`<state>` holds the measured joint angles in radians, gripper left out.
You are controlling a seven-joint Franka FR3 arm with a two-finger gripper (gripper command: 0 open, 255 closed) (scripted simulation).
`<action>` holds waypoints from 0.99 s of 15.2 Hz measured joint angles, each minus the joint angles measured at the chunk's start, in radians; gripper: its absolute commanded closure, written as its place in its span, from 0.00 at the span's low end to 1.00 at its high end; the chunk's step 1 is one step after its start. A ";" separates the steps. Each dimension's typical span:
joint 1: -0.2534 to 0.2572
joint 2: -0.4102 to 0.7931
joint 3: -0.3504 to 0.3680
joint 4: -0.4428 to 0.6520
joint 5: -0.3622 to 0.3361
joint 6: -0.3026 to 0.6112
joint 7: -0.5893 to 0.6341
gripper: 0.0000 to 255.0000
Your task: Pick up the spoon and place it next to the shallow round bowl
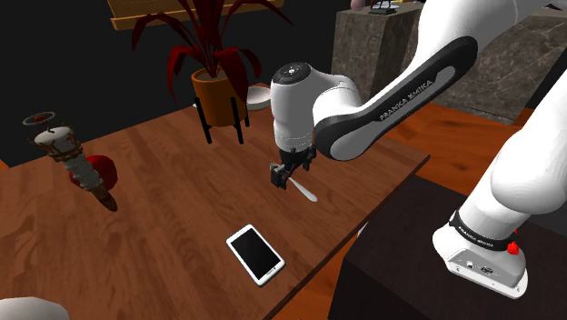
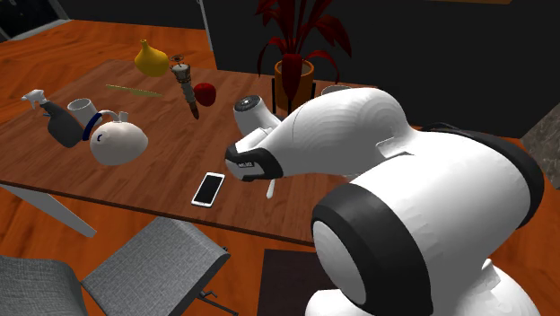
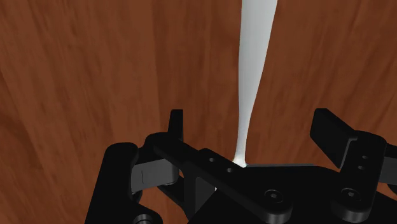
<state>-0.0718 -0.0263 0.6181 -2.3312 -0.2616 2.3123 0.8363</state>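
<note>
Now the spoon (image 3: 249, 76) lies on the table (image 3: 95, 76), between the gripper's (image 3: 251, 127) fingers (image 3: 175, 124).
Fingers stand spread apart, neither touching it; a phone (image 1: 255, 254) lies near; the bowl (image 1: 262, 98) sits well apart, behind a potted plant (image 1: 215, 68).

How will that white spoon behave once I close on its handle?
Probably stiff: the spoon runs dead straight, with no sag. Likely light, being so thin. Its smooth, narrow neck sits between the fingers of the open gripper, so it may swing or slip if clamped only there.
</note>
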 measured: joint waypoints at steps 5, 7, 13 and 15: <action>-0.003 0.030 -0.001 -0.010 -0.032 0.031 0.025 0.00; -0.003 0.031 -0.001 -0.010 -0.033 0.031 0.026 0.00; -0.003 0.029 -0.001 -0.009 -0.032 0.032 0.024 1.00; -0.003 0.029 -0.002 -0.010 -0.032 0.032 0.023 1.00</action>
<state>-0.0749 0.0023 0.6166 -2.3410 -0.2933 2.3446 0.8593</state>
